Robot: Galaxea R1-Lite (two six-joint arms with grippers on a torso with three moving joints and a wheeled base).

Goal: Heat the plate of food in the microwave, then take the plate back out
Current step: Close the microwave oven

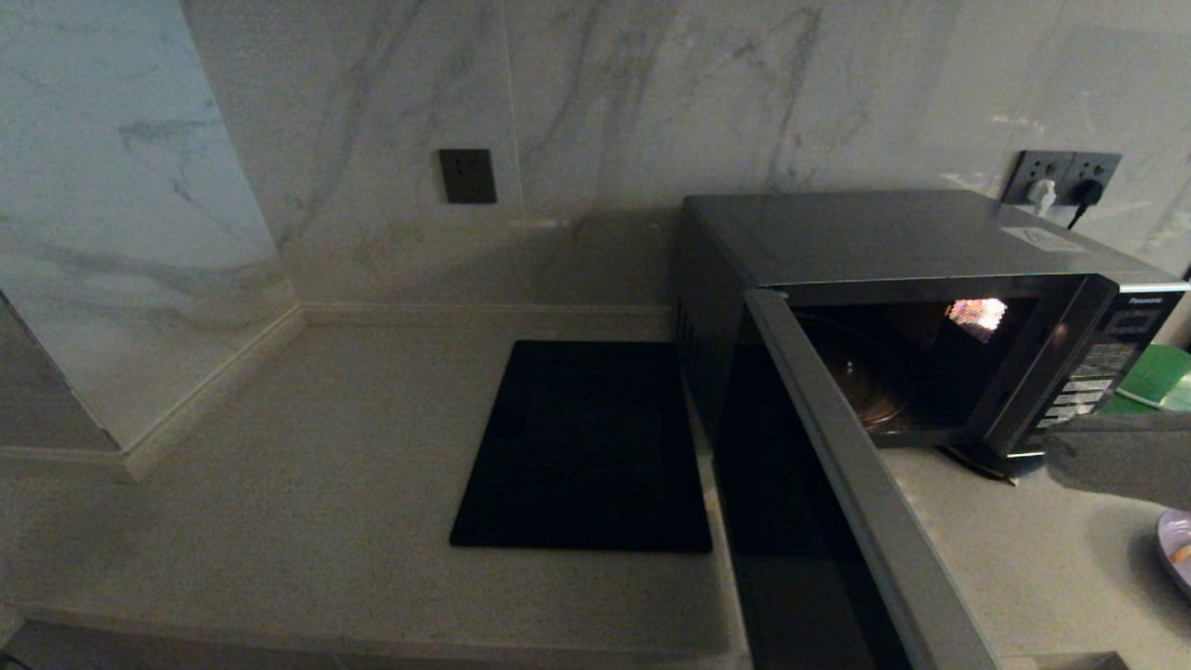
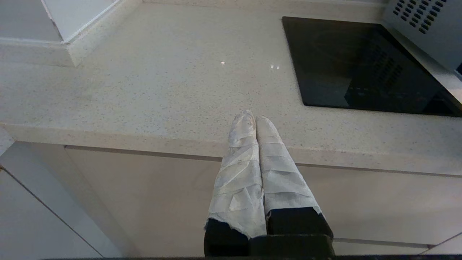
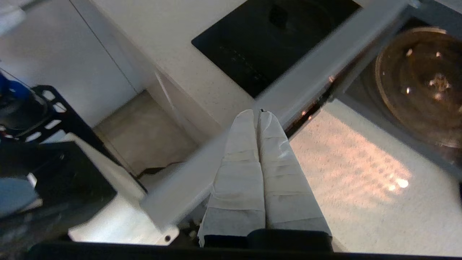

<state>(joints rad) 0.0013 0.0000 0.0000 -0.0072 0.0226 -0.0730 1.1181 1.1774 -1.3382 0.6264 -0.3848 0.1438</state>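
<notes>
The microwave (image 1: pixel 893 242) stands at the counter's right with its door (image 1: pixel 842 475) swung wide open toward me. Its cavity is lit, and the glass turntable (image 3: pixel 418 83) inside is bare. Only a sliver of the plate of food (image 1: pixel 1178 549) shows at the right edge of the head view, on the counter in front of the microwave. My right gripper (image 3: pixel 257 112) is shut on nothing, hovering in front of the cavity and pointing at the door's top edge (image 3: pixel 325 68). My left gripper (image 2: pixel 255 117) is shut and empty, low at the counter's front edge, left of the microwave.
A flat black slab (image 1: pixel 586 447) lies on the counter (image 1: pixel 307 502) left of the microwave. A green board (image 1: pixel 1158 377) sits right of the button panel (image 1: pixel 1098 372). Marble walls close the back and left. Plugs occupy a wall socket (image 1: pixel 1061 181) behind the microwave.
</notes>
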